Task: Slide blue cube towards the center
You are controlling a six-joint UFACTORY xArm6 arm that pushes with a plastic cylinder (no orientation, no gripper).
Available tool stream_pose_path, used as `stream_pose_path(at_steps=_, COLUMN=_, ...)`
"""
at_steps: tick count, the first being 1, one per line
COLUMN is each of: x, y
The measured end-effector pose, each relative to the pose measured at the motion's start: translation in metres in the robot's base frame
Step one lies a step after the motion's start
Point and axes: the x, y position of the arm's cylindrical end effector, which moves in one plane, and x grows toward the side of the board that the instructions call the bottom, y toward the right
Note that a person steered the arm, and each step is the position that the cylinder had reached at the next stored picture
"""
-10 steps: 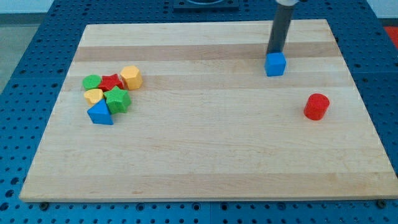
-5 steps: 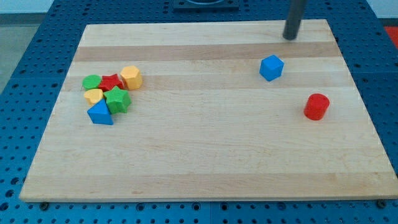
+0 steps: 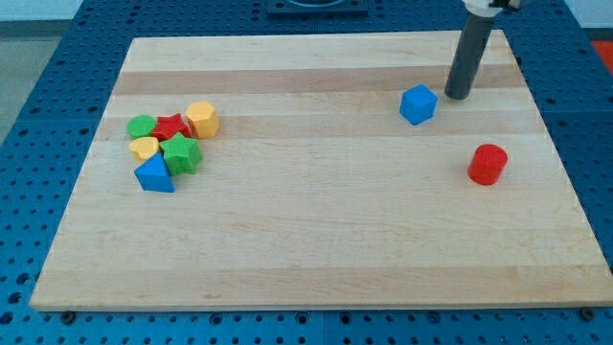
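Note:
The blue cube (image 3: 418, 104) sits on the wooden board (image 3: 316, 240) in the upper right part of the view, turned with a corner facing the view's bottom. My tip (image 3: 457, 97) rests on the board just to the right of the cube, slightly above its middle, with a small gap between them. The dark rod rises from the tip toward the view's top right.
A red cylinder (image 3: 488, 164) stands below and right of the cube. At the view's left lies a cluster: green block (image 3: 142, 126), red block (image 3: 172, 126), yellow hexagonal block (image 3: 202, 119), yellow block (image 3: 145, 148), green star (image 3: 181, 153), blue triangle (image 3: 154, 175).
The cube has shifted slightly down-left and rotated since the earliest frame. My tip pulled away toward the view's top right, then came down to the cube's right side.

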Motion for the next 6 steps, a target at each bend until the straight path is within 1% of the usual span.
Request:
stream_pose_path(at_steps=4, x=0.007, y=-0.013)
stream_pose_path(at_steps=6, x=0.007, y=-0.051)
